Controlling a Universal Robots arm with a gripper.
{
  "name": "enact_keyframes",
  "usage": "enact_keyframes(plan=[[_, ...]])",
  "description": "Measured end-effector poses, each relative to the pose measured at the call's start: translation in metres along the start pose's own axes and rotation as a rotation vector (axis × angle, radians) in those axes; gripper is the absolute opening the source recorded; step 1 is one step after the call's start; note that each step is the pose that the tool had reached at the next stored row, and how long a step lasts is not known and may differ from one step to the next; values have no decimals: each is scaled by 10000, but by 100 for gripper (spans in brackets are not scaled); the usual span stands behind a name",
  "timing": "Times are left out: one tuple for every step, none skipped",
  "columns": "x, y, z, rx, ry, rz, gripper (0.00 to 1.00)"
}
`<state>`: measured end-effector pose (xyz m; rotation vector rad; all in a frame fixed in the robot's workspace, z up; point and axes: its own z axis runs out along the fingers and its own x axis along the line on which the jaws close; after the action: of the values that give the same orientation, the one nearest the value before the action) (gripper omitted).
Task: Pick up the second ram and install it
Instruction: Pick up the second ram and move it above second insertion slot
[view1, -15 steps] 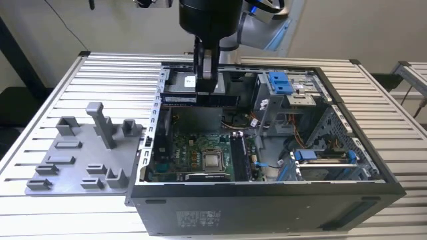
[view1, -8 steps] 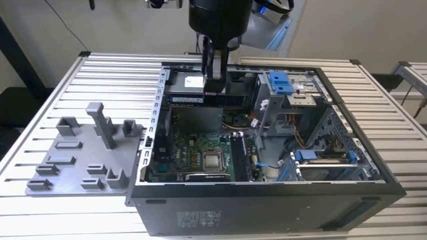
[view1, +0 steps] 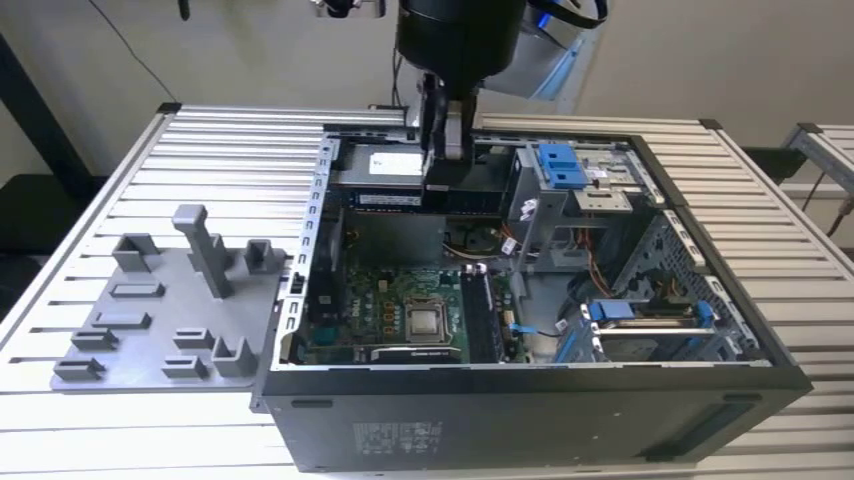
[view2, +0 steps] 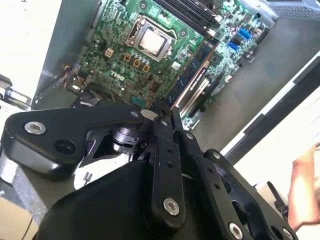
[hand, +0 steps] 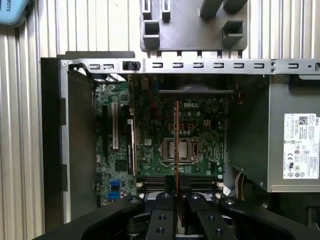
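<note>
The second ram (view1: 400, 200), a slim dark stick with a pale bluish label, hangs level above the open computer case (view1: 534, 400), over its back half. My gripper (view1: 447, 185) comes straight down from the arm and is shut on the stick's upper edge near its middle. In the first wrist view the ram (hand: 177, 140) shows edge-on as a thin reddish line running out from the shut fingers (hand: 162, 220) above the motherboard (hand: 150, 145). In the second wrist view the ram (view2: 192, 80) sticks out past the gripper (view2: 165, 112). The long black memory slots (view1: 481, 315) lie beside the processor socket (view1: 430, 322).
A grey holder tray (view1: 160, 320) with upright posts stands on the slatted table (view1: 200, 150) at the exterior view's left of the case. Inside the case sit the power supply (hand: 295, 145), blue drive brackets (view1: 561, 165) and cables. A person's hand (view2: 305, 185) shows beyond the case.
</note>
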<state>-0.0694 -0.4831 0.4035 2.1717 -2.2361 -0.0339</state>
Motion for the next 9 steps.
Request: enact_keyframes(plan=[[0, -14, 0, 0, -1, 0, 14], [0, -26, 0, 0, -1, 0, 14], [-1, -40, -1, 0, 0, 0, 14], [-2, -53, -2, 0, -1, 0, 14], [-2, -65, -2, 0, -1, 0, 14], [-2, -75, -2, 0, -1, 0, 14], [-2, -88, -2, 0, -1, 0, 14], [-3, -99, -3, 0, 0, 0, 14], [-3, -107, -3, 0, 0, 0, 14]])
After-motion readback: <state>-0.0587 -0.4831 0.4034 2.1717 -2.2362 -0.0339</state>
